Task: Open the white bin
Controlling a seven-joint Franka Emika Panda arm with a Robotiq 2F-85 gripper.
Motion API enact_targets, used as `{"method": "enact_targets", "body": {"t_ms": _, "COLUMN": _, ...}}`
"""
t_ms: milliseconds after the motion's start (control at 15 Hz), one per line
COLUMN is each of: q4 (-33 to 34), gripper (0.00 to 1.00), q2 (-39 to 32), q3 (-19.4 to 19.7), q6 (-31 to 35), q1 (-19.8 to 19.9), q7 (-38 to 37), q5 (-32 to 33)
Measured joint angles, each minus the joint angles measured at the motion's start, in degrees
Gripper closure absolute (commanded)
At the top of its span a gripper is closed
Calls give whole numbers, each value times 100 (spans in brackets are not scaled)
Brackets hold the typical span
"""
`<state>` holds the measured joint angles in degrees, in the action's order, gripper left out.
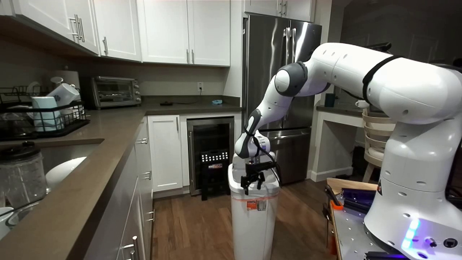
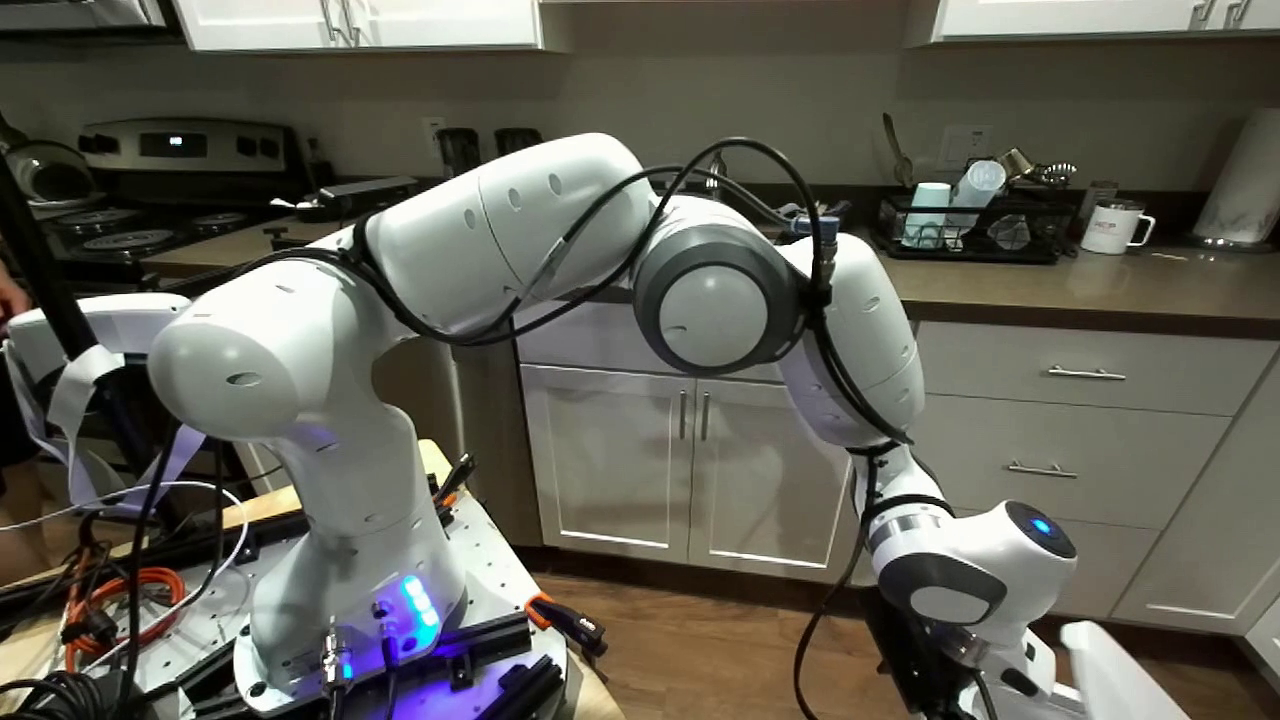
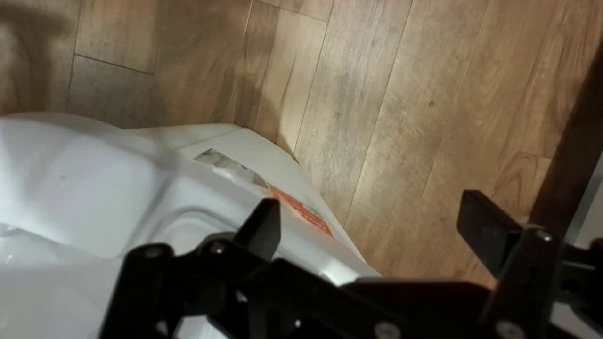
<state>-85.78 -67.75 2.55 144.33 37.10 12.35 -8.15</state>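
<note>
The white bin (image 1: 252, 227) stands on the floor, tall and slim, with an orange-red label (image 1: 252, 205) on its front. I cannot tell whether its lid is raised or closed. A white part (image 2: 1120, 670) of it shows at the lower right in an exterior view. My gripper (image 1: 253, 185) is above the bin's front top edge, pointing down. In the wrist view my gripper (image 3: 372, 214) is open and empty, one finger over the bin's edge (image 3: 207, 193) near the label and the other over the floor. Contact cannot be told.
A brown counter (image 1: 101, 162) with drawers and protruding handles runs along one side of the bin. A black step stool (image 1: 213, 177) and a steel fridge (image 1: 265, 72) stand behind. The robot's base table (image 1: 352, 234) is on the other side.
</note>
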Motion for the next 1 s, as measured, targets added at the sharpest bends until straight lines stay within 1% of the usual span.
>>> {"method": "enact_targets", "body": {"t_ms": 133, "q4": -318, "gripper": 0, "q2": 270, "q3": -32, "q6": 59, "q1": -134, "q7": 38, "q5": 0}}
{"method": "enact_targets", "body": {"t_ms": 267, "q4": -673, "gripper": 0, "q2": 721, "q3": -13, "q6": -35, "q1": -377, "q7": 36, "q5": 0}}
{"method": "enact_targets", "body": {"t_ms": 400, "q4": -972, "gripper": 0, "q2": 1253, "q3": 56, "q6": -433, "q1": -678, "q7": 18, "q5": 0}}
{"method": "enact_targets", "body": {"t_ms": 667, "q4": -1453, "gripper": 0, "q2": 2371, "q3": 253, "q6": -1489, "q1": -1281, "q7": -68, "q5": 2}}
{"method": "enact_targets", "body": {"t_ms": 800, "q4": -1759, "gripper": 0, "q2": 2931, "q3": 348, "q6": -1778, "q1": -1549, "q7": -96, "q5": 21}}
{"method": "enact_targets", "body": {"t_ms": 1000, "q4": -2307, "gripper": 0, "q2": 3710, "q3": 426, "q6": -1978, "q1": -1851, "q7": -122, "q5": 91}}
